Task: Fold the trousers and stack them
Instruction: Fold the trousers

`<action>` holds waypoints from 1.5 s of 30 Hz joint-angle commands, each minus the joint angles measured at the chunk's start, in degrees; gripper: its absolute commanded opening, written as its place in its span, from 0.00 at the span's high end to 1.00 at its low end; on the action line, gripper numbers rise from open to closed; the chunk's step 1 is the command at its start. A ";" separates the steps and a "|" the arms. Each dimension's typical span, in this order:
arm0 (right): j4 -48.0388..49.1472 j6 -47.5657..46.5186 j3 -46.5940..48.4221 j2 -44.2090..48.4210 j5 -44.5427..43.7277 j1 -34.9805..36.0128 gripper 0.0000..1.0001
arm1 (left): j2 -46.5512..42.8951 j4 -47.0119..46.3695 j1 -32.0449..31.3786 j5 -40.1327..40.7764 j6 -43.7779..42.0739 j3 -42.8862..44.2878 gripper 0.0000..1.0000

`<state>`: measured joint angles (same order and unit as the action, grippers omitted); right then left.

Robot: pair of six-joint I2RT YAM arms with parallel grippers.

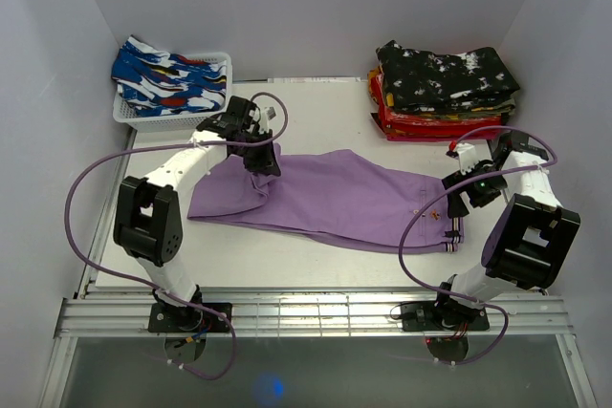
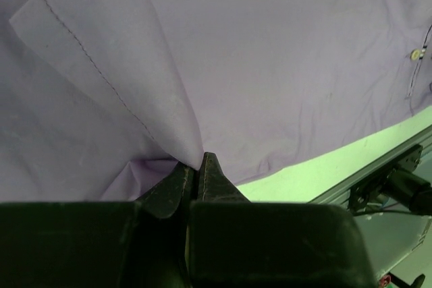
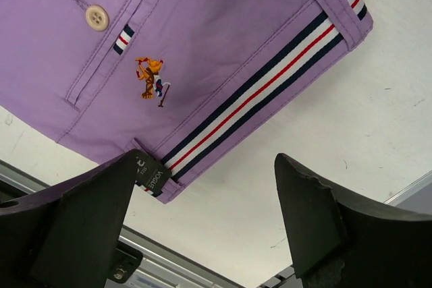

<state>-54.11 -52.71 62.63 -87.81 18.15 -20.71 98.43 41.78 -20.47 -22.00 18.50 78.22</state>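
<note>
Purple trousers (image 1: 335, 200) lie spread across the table, legs to the left and waistband to the right. My left gripper (image 1: 264, 161) is shut on a fold of the leg cloth near the hem, and the left wrist view shows the purple fabric (image 2: 223, 65) pinched between the closed fingertips (image 2: 210, 166). My right gripper (image 1: 454, 194) hovers open beside the waistband end. In the right wrist view the striped waistband (image 3: 270, 75) sits just beyond the gripper (image 3: 210, 163), and bare table and the waistband's corner with its black tag show between its fingers.
A stack of folded trousers (image 1: 442, 93) stands at the back right. At the back left a white basket (image 1: 222, 66) holds blue patterned clothes (image 1: 163, 78). White walls close in both sides, and a metal rail (image 1: 316, 312) runs along the near edge.
</note>
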 commanded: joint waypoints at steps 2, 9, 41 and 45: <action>-1.53 -0.73 -0.84 1.15 1.36 0.06 0.12 | 1.32 -4.87 -1.06 3.54 4.44 0.80 1.00; -1.62 -1.52 -1.28 1.94 1.18 0.14 0.12 | 3.26 -5.39 -3.96 2.32 3.74 -0.17 0.94; 3.66 16.41 3.99 -0.52 15.62 15.70 0.24 | -4.48 11.75 31.09 -12.63 -30.80 -1.40 0.04; 1.55 13.78 3.99 0.09 12.00 14.30 0.25 | 1.91 11.22 39.87 -11.93 -34.23 0.00 0.12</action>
<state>-52.07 -38.92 65.91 -88.31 32.18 -5.26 97.17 51.72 15.22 -33.47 -9.98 75.92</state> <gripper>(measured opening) 0.753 0.896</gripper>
